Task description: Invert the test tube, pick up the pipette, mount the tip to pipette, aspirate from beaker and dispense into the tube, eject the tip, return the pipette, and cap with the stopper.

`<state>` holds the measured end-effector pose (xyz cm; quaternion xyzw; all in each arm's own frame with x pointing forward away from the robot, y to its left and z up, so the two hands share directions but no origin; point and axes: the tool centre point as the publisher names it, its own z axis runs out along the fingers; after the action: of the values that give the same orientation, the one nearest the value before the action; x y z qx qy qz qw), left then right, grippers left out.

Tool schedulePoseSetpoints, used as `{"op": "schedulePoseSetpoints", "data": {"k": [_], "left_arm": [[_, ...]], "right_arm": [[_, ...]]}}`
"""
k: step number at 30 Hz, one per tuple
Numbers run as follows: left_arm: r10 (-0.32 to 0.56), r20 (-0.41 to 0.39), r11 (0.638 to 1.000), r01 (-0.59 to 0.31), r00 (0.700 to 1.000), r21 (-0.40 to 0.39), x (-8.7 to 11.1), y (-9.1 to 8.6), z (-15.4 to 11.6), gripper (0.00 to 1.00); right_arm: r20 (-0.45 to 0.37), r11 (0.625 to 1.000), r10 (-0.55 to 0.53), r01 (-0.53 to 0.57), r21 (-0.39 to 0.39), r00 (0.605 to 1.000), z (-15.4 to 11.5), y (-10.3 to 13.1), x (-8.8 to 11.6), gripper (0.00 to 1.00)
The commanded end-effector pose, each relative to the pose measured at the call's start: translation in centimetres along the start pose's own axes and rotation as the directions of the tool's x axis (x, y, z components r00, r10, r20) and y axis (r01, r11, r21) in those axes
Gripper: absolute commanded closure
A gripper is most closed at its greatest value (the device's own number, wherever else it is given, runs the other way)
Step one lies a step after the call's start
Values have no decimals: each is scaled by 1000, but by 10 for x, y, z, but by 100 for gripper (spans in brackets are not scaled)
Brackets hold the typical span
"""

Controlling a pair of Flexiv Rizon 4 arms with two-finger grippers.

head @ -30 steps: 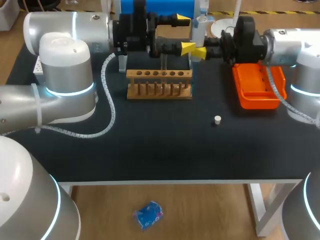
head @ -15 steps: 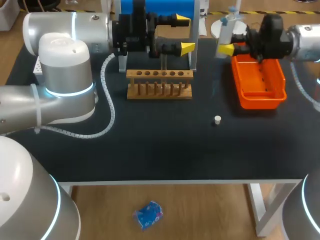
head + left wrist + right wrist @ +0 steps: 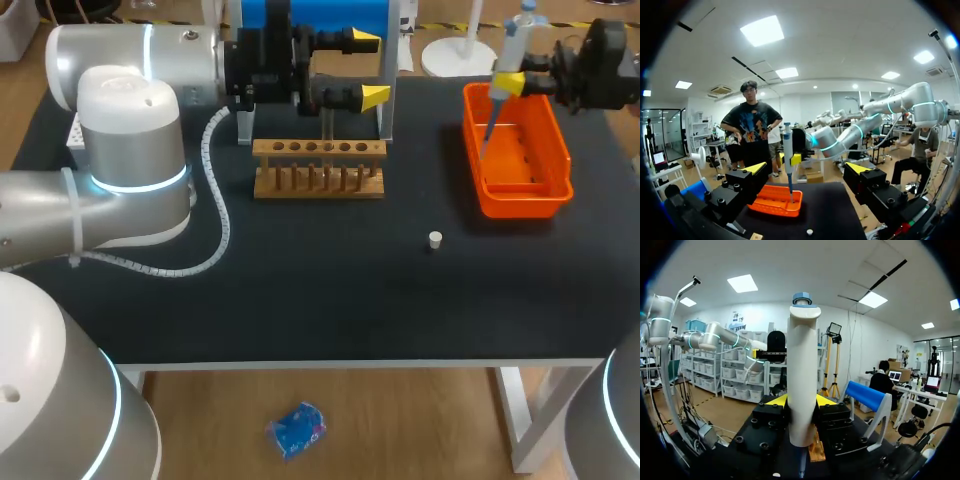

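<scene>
Black table, right tool clamped on pipette above orange tray, its lower end indistinct, left tool spread wide, empty

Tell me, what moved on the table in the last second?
The right gripper, shut on the pipette, swung away from the left gripper, rightwards across the table, and now holds it over the orange tray. The left gripper, the wooden rack and the small white stopper stayed put.
</scene>
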<state>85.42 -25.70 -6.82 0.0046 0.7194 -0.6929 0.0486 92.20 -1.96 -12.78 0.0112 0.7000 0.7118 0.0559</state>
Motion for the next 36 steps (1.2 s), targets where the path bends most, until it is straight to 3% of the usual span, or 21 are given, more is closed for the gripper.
{"op": "schedulePoseSetpoints", "data": {"k": [1,17,36], "left_arm": [[0,1,1000,0,1000,0,0,0,0,0],[0,1,1000,0,1000,0,0,0,0,0],[0,1,1000,0,1000,0,0,0,0,0]], "right_arm": [[19,1000,4,-4,8,1000,-21,0,-5,100],[105,1000,12,-13,8,994,-76,-31,-44,100],[123,1000,-2,1,9,992,-78,-36,-56,100]]}}
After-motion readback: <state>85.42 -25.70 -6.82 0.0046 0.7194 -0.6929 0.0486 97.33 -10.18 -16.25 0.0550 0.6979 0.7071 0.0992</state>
